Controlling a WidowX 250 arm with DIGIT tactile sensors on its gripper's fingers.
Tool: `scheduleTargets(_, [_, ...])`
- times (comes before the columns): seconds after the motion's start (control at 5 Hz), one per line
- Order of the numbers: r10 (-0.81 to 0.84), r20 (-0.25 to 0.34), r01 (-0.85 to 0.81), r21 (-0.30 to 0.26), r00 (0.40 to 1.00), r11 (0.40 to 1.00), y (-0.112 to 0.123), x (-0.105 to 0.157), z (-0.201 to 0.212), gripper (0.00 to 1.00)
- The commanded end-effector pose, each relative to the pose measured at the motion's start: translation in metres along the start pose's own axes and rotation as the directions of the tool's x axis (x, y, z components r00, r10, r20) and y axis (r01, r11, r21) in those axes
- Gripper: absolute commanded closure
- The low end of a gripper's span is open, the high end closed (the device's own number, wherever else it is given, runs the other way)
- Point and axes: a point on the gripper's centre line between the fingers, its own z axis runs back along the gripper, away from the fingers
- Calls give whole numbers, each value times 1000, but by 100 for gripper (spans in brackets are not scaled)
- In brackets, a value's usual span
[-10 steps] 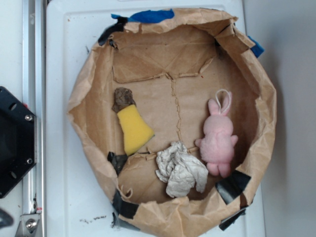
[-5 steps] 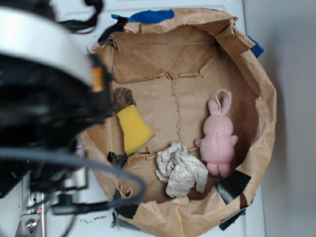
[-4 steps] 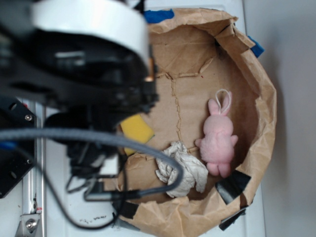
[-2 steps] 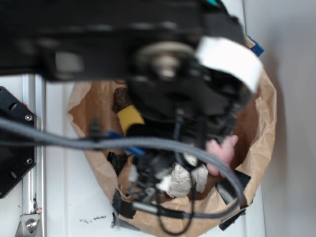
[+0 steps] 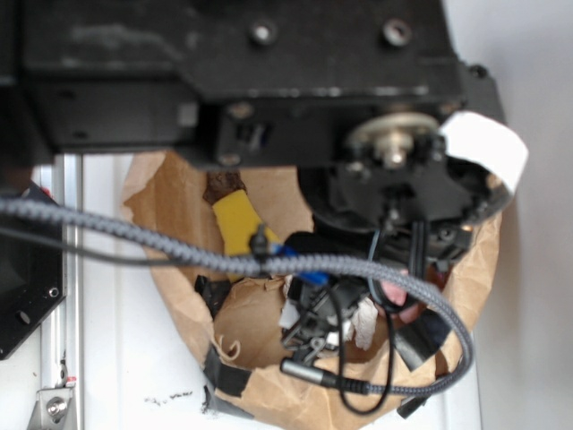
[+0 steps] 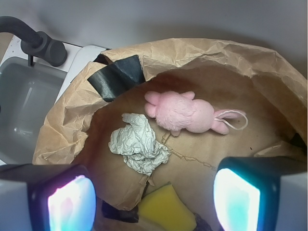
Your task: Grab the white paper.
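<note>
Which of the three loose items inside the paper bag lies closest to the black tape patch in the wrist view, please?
The pink plush bunny lies closest to the black tape patch. The white paper, a creased greyish wad, lies further left, the yellow sponge at the bottom edge.

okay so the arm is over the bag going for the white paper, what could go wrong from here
The pink bunny lies right beside the white paper, so a slightly off descent could catch the toy instead.

The yellow sponge sits close on the paper's other side and could be nudged or pinched along.

The wad lies on the brown paper bag's wrinkled floor, so the claw, open above it, might snag the bag.
</note>
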Motion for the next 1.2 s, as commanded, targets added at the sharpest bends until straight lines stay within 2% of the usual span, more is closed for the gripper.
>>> scheduleTargets(0.0, [-37,55,35,27,998,999,-8,10,16,0])
scheduleTargets(0.2, [45,47,-45,-2,998,999,53,16,6,0])
scheduleTargets(0.4, [-2,19,2,31,1000,1000,63,13,-17,0])
scheduleTargets(0.6, [-42,3,42,39,999,998,62,7,-28,0])
scheduleTargets(0.8, [-103,4,102,76,995,992,44,1,-29,0])
scheduleTargets(1.0, [-150,-47,153,82,988,985,35,0,-51,0])
